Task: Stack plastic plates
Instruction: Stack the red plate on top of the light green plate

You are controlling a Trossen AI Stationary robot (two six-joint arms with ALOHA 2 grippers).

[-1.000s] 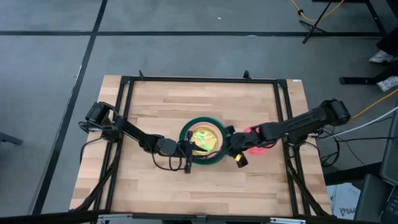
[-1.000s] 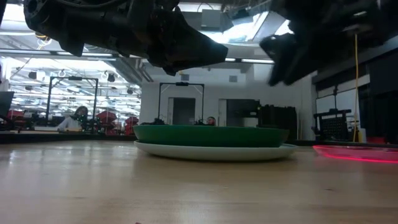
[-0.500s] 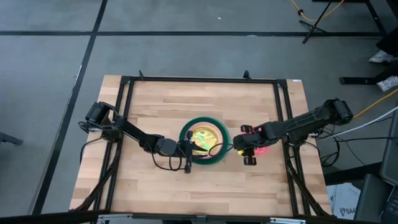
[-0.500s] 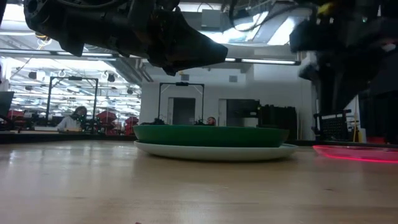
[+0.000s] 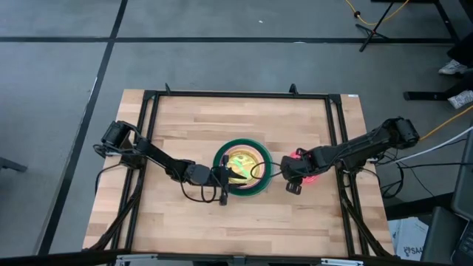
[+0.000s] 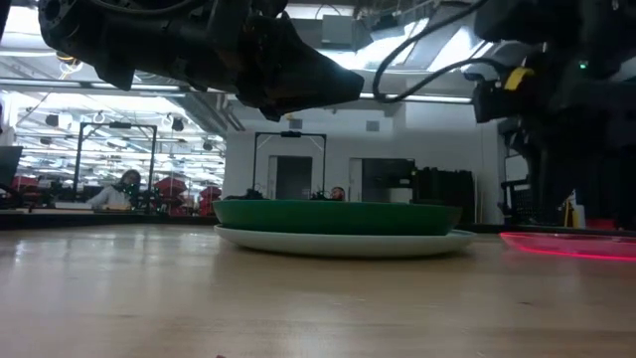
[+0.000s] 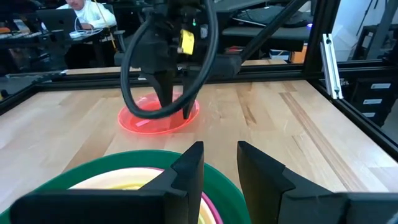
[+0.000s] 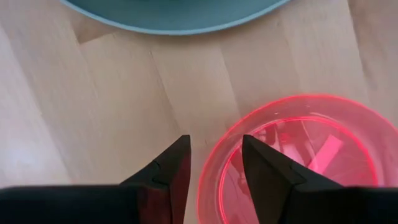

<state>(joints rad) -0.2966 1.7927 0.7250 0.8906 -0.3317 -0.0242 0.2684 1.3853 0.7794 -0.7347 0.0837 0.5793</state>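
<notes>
One translucent red plate (image 8: 292, 155) lies alone on the table (image 5: 295, 214), at 3 o'clock from the stack with the dark green plate (image 5: 260, 181). Right gripper (image 8: 214, 165) hangs above it, jaws slightly apart, straddling its near rim without touching. Left gripper (image 7: 219, 162) sits at the stack's 9 o'clock edge, jaws slightly apart, holding nothing

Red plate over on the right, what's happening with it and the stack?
The right gripper hangs open over the rim of the small translucent red plastic plate, which lies flat on the wooden table, apart from the stack. That stack sits mid-table: a large dark green plate on a light blue one, smaller plates nested inside. The left gripper waits open at the stack's edge.
</notes>
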